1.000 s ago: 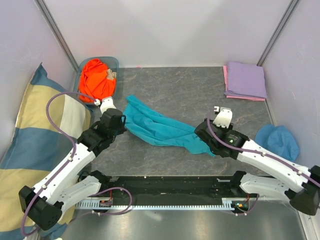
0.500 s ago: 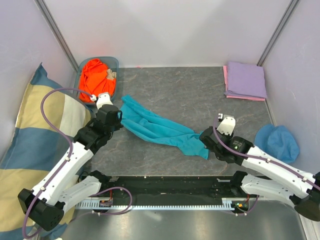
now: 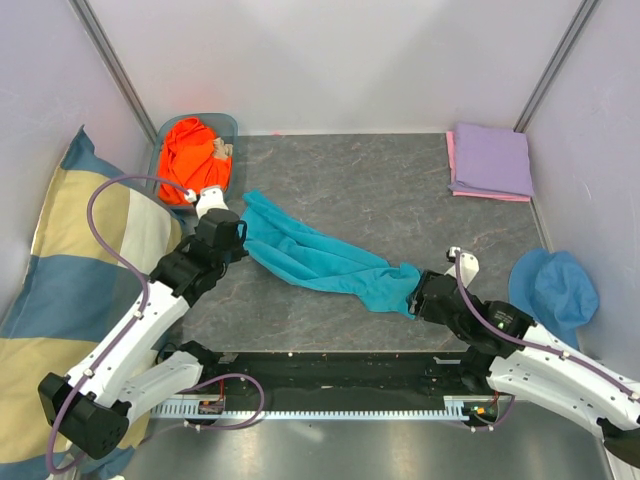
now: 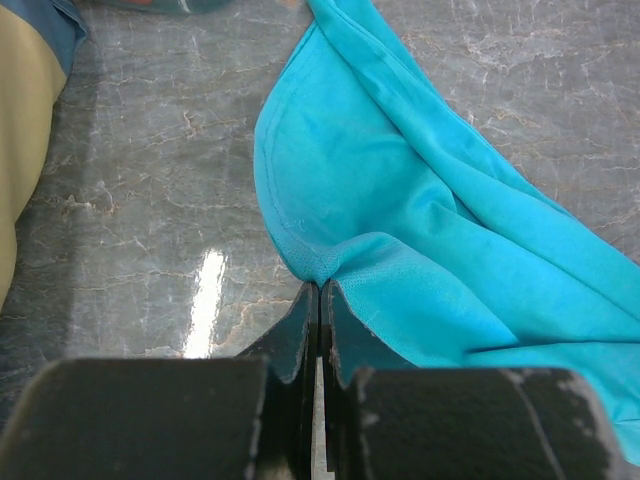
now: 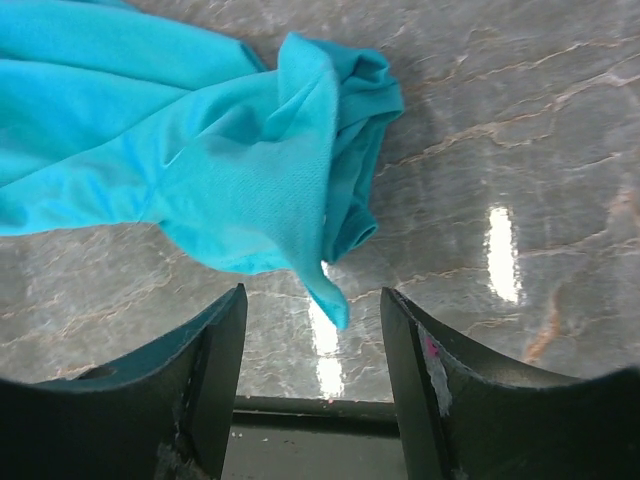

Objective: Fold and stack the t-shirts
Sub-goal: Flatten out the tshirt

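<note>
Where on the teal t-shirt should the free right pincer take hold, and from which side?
The pointed corner of the teal t-shirt at its bunched right end, approached from the near edge of the table: it sticks out toward the open right pincer.

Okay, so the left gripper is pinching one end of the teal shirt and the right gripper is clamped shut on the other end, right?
Not quite. The left gripper does pinch one end of the teal shirt, but the right gripper is open at the other end: the right wrist view shows its jaws wide apart, the cloth ungripped.
</note>
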